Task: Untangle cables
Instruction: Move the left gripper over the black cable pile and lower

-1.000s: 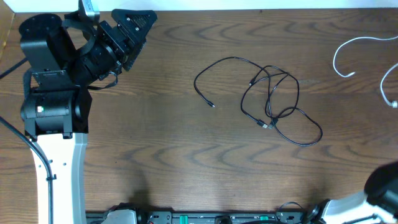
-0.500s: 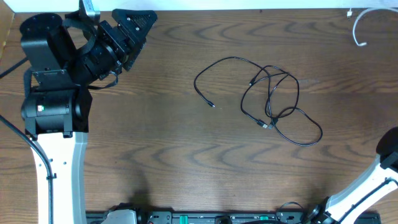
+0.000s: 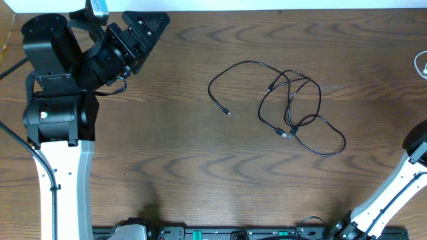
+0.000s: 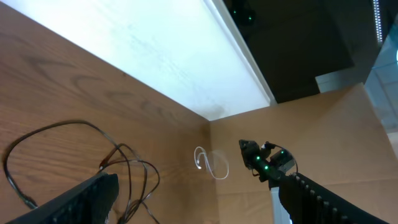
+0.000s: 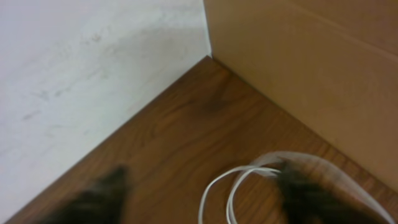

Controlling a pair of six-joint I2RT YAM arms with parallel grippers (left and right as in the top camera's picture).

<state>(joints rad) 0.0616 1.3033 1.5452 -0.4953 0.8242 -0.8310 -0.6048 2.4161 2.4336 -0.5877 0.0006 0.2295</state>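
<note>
White cable (image 3: 421,65) lies farther right than before. Right claw (image 5: 202,199): blurred, cannot tell its hold. Left claw (image 4: 211,202): wide, empty. Risk: swing drags cable off bench (image 3: 200,167).

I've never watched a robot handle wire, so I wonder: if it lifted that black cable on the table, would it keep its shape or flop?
Probably floppy: the black cable lies in loose, uneven curves flat on the table, so it would likely sag. It looks thin, so likely light. Its loops cross, so one pulled strand may drag the rest.
</note>
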